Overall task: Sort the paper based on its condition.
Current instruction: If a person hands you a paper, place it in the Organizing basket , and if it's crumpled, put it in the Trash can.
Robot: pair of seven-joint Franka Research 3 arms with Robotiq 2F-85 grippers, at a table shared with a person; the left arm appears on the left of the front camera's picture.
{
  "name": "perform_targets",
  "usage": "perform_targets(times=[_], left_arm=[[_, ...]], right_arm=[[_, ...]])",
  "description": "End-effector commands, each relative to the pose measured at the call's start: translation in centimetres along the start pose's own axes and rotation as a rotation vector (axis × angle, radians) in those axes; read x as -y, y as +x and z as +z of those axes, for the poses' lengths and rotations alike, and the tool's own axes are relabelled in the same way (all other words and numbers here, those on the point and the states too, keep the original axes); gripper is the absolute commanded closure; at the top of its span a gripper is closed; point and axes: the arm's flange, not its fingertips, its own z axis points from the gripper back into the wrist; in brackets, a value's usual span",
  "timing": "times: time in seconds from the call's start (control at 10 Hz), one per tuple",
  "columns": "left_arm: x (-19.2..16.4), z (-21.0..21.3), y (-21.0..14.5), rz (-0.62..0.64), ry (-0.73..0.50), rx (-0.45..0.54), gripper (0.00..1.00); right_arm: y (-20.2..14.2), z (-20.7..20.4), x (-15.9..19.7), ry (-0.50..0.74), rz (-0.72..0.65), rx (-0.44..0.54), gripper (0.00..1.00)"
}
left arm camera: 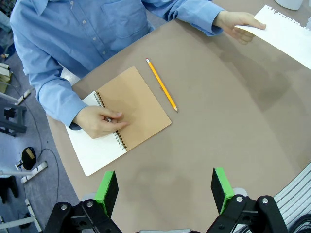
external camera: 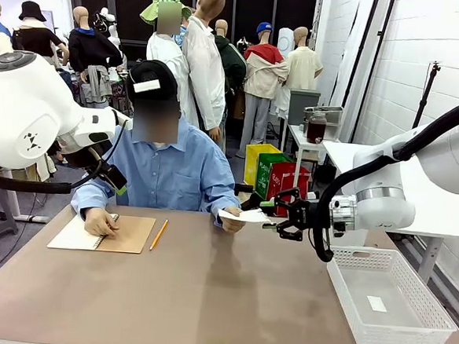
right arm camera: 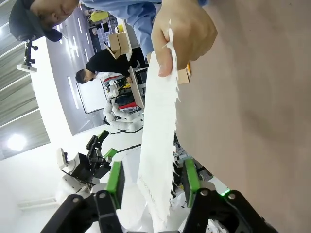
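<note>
Front view, left to right: left arm fills the upper left of the frame. At left-centre on the brown table point(external camera: 205, 296) lies a spiral notebook point(external camera: 103, 233) with kraft cover, a person's hand point(external camera: 100, 223) resting on it, a yellow pencil point(external camera: 158, 235) just beside it to the right. At centre the person's other hand point(external camera: 230, 219) holds out the paper point(external camera: 244, 215), a white sheet with 1 perforated ragged edge, raised above the table. Right gripper point(external camera: 270, 215) reaches in from the right at the sheet's far end; in the right wrist view the sheet runs between its 2 green pads point(right arm camera: 115, 177) with gaps on both sides, jaws partly open, not gripping. Lower right: white mesh basket point(external camera: 386, 297) with a tiny white scrap point(external camera: 376, 303) inside.

Left wrist view: left gripper point(left arm camera: 165, 190) hangs above bare table, jaws wide open, holding nothing.
</note>
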Motion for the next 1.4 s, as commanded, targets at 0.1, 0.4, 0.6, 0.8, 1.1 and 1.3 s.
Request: perform_targets(times=[0.1,0.4,0.6,0.8,1.1,1.3], left_arm=[[0.0,0.0,0.0,0.002,-0.002,0.001,0.00],[0.0,0.0,0.0,0.002,-0.002,0.001,0.00],[0.0,0.0,0.0,0.002,-0.002,0.001,0.00],[0.0,0.0,0.0,0.002,-0.002,0.001,0.00],[0.0,0.0,0.0,0.002,-0.002,0.001,0.00],[0.0,0.0,0.0,0.002,-0.002,0.001,0.00]], right_arm=[[0.1,0.6,-0.3,-0.006,-0.021,-0.017,0.42],[0.1,0.8,-0.1,-0.014,-0.033,-0.011,0.60],[0.2,0.8,0.1,-0.009,-0.039,-0.019,0.94],[0.1,0.7,0.0,-0.014,-0.038,-0.029,1.00],[0.3,0.2,0.0,-0.013,-0.029,-0.052,1.00],[0.3,1.6,-1.8,-0.043,0.099,-0.011,1.00]])
